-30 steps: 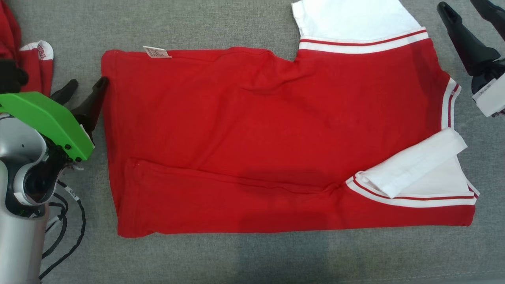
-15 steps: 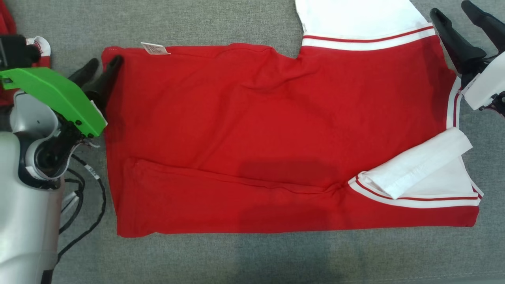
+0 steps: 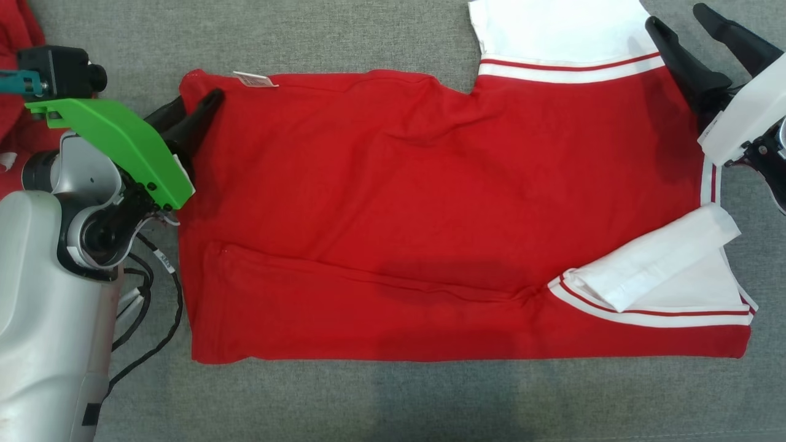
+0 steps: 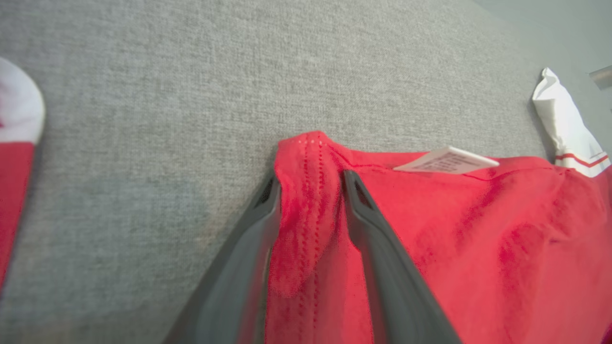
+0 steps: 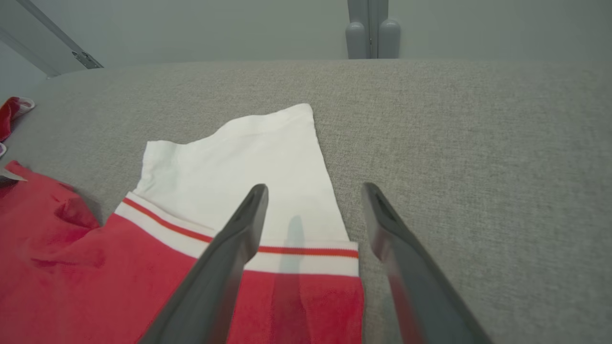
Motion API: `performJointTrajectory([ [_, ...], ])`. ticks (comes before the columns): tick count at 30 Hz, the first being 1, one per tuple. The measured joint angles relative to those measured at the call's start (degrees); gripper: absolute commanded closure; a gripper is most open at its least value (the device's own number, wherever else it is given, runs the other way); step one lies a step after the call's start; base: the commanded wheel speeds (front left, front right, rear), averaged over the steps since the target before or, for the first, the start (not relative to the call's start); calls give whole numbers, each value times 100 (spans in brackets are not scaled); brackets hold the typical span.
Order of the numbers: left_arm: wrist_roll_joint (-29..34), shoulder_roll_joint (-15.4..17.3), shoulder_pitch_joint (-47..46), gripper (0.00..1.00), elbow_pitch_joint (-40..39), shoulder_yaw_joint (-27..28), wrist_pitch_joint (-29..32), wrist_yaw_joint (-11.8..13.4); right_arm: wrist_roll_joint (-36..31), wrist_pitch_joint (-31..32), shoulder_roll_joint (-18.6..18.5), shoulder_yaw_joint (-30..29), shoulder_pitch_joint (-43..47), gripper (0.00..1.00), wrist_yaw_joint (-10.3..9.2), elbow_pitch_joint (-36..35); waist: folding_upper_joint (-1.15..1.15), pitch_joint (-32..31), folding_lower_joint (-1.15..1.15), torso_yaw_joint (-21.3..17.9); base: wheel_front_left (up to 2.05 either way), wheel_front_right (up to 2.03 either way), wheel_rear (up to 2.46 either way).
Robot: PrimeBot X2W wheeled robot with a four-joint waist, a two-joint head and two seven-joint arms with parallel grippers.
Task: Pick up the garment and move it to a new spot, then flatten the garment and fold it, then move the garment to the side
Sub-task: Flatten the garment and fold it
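The red garment (image 3: 430,202) lies flat and sideways on the grey cloth surface (image 3: 368,399), white sleeves toward the right, a white tag (image 3: 255,79) on its far edge. My left gripper (image 3: 198,98) sits at the garment's far left corner. In the left wrist view its fingers (image 4: 311,180) stand partly closed on either side of a raised fold of the red hem (image 4: 306,215), touching it. My right gripper (image 3: 677,17) is open at the far right, straddling the outer edge of the white sleeve (image 5: 239,181), as the right wrist view (image 5: 315,187) shows.
Another red and white piece of clothing (image 3: 12,37) lies at the far left, also seen at the edge of the left wrist view (image 4: 14,143). Black cables (image 3: 147,294) hang by my left arm. The surface's far edge meets a wall with a grey post (image 5: 373,33).
My left gripper has slid onto the garment's far left corner and narrowed around a fold of it. The right gripper moved in over the white sleeve's edge. The camera shifted slightly.
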Motion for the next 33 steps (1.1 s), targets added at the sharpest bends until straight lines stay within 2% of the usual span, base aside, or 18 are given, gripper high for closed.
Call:
performJointTrajectory([
  [1, 10, -18, -43, 58, 31, -14, -29, -14, -14, 1, -4, -4, -17, 0, 0, 16, 0, 4, 0, 9, 0, 0, 0],
  [2, 15, -36, -89, 85, 66, -27, -44, -30, -25, 1, -14, -14, -35, 0, 0, 33, 0, 9, 0, 23, 0, 0, 0],
  [3, 44, -46, -130, 100, 105, -46, -86, -59, -40, 2, -20, -13, -65, 0, -1, 64, 0, 15, 0, 41, 0, 0, 0],
  [10, 99, -148, -264, 100, 242, -201, -188, -194, -232, 197, 43, 83, -609, 0, -18, 278, 0, 65, 0, 197, 0, 0, 0],
  [16, 115, -326, -373, 100, 315, -319, -261, -277, -328, 541, 52, 162, -999, 0, -159, 675, 0, 112, 0, 400, 0, 0, 0],
  [20, 134, -434, -428, 100, 372, -416, -337, -328, -335, 678, 94, 221, -1134, 0, -169, 933, 0, 141, 0, 560, 0, 0, 0],
  [33, 134, -476, -524, 100, 465, -472, -444, -442, -387, 878, 335, 313, -1596, 0, -259, 1475, 0, 267, 0, 809, 0, 0, 0],
])
